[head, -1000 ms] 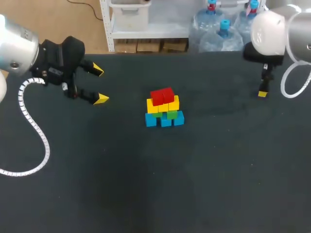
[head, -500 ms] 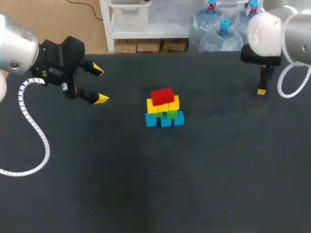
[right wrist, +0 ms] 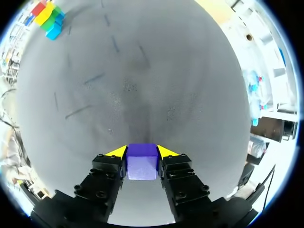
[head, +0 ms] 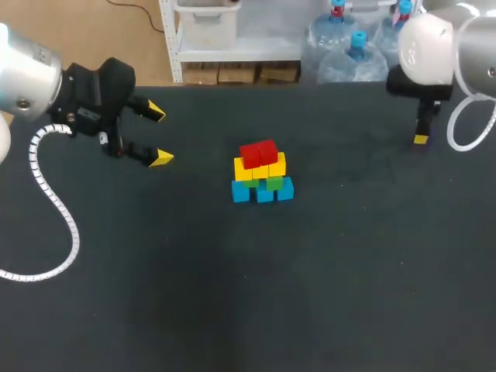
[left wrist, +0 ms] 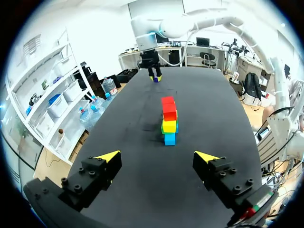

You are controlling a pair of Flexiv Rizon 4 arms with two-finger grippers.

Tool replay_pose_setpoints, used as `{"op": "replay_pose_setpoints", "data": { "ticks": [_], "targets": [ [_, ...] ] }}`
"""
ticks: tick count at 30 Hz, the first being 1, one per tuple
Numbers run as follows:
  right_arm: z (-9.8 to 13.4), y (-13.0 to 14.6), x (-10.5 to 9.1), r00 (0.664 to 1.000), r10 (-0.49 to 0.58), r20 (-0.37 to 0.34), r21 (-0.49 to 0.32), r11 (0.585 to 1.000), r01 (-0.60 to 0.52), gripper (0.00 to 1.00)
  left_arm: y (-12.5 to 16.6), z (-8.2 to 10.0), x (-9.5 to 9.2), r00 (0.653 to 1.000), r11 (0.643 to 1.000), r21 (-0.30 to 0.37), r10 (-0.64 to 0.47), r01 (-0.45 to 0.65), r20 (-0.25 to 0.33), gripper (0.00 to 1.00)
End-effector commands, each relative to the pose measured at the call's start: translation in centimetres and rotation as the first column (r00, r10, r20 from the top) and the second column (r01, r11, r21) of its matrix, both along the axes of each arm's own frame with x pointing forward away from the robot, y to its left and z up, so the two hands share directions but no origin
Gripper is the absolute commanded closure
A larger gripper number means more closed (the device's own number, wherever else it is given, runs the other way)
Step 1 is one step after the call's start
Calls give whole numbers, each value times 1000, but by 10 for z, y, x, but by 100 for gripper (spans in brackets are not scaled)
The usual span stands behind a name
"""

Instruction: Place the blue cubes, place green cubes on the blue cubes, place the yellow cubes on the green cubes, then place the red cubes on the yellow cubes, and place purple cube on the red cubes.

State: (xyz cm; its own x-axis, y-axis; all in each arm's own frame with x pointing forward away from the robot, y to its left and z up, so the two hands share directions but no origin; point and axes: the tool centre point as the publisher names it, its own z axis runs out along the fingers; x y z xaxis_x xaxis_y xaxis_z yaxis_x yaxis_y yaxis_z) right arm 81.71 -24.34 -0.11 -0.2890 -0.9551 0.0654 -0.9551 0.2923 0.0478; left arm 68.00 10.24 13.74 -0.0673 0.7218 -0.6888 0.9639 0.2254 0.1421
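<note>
Right gripper [right wrist: 142,152] pinches the small purple cube [right wrist: 142,164] at two o'clock. Final step: next I centre it atop the red cubes [head: 259,153].

Black bench [head: 232,294], row of blue cubes [head: 263,193] resting near its middle, side by side, with gaps between them

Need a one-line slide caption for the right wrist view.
Right gripper shut on the purple cube, with the stack well ahead of it.
</note>
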Motion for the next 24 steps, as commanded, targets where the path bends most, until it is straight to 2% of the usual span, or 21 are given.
{"op": "replay_pose_setpoints", "data": {
  "ticks": [1,6,14,24],
  "targets": [
    [19,14,-20,997,54,58,-46,998,-51,100,2,-1,-1,1000,1000,-7,-3,3,6,0],
    [43,28,-31,989,99,107,-66,994,-92,100,2,-1,-1,1000,1000,-7,-3,3,6,0],
    [75,56,-38,975,114,190,-54,993,-105,100,2,-1,-1,1000,1000,-7,-3,3,6,0],
    [113,113,-48,938,191,290,48,976,-213,100,2,-1,-1,1000,1000,-7,-3,3,6,0]
  ]
}}
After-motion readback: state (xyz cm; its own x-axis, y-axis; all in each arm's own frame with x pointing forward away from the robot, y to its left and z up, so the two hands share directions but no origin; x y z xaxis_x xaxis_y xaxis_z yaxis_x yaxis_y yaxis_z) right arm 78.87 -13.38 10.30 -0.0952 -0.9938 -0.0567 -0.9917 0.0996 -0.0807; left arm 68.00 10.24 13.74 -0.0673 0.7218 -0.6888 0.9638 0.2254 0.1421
